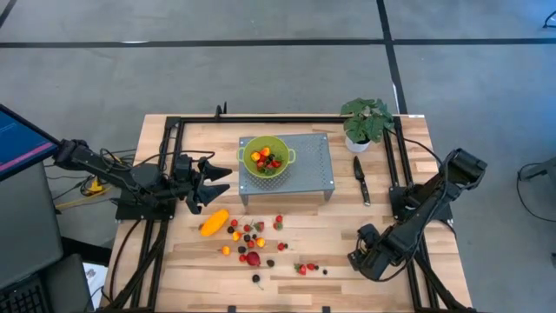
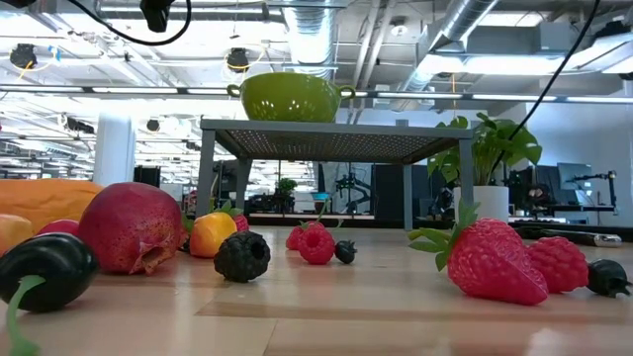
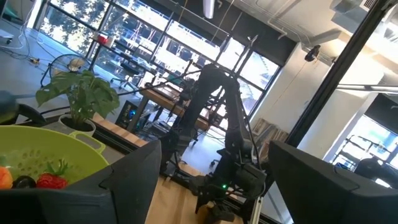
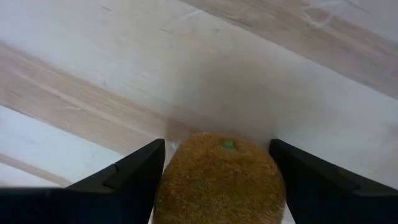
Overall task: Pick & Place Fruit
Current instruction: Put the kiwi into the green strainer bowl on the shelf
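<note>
Kiwi (image 4: 221,180) sits between my right gripper (image 4: 217,171) fingers, jaws wide, on the bench's front right part. Left gripper (image 1: 211,180) open beside the colander (image 1: 265,156). No readable labels.

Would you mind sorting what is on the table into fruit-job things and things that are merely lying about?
Job:
- kiwi between the right hand's fingers
- long orange fruit
- red round fruit
- loose berries
- green colander, fruit already inside, on the grey stand
- left hand, open beside the stand

Lying about:
- knife
- potted plant
</note>
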{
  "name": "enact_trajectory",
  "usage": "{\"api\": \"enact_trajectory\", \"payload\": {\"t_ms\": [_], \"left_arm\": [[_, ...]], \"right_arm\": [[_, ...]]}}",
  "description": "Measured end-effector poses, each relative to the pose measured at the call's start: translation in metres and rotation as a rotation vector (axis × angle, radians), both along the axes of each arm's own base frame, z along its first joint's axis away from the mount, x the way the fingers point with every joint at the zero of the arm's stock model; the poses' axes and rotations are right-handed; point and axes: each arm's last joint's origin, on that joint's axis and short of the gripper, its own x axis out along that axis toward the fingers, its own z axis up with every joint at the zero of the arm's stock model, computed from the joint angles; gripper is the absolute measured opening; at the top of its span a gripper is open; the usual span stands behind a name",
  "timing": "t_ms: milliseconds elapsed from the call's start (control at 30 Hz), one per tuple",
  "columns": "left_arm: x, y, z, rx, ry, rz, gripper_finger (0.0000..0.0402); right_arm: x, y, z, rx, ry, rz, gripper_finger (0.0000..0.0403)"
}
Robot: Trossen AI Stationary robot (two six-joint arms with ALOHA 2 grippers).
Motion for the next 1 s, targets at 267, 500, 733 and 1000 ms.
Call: {"api": "enact_trajectory", "payload": {"t_ms": [267,500,733,1000], "left_arm": [[0.000,0.000,0.000,0.000,0.000,0.000,0.0291],[0.000,0.000,0.000,0.000,0.000,0.000,0.0291],[0.000,0.000,0.000,0.000,0.000,0.000,0.0291],[0.000,0.000,0.000,0.000,0.000,0.000,0.0291]], "right_arm": [[0.000,0.000,-0.001,0.007,0.003,0.027,0.0239],[0.001,0.001,-0.001,0.019,-0.004,0.048,0.0202],[0.024,0.004,0.011,0.078,-0.106,0.168,0.0223],[0.077,-0.011,0.029,0.110,-0.434,0.448,0.0199]]}}
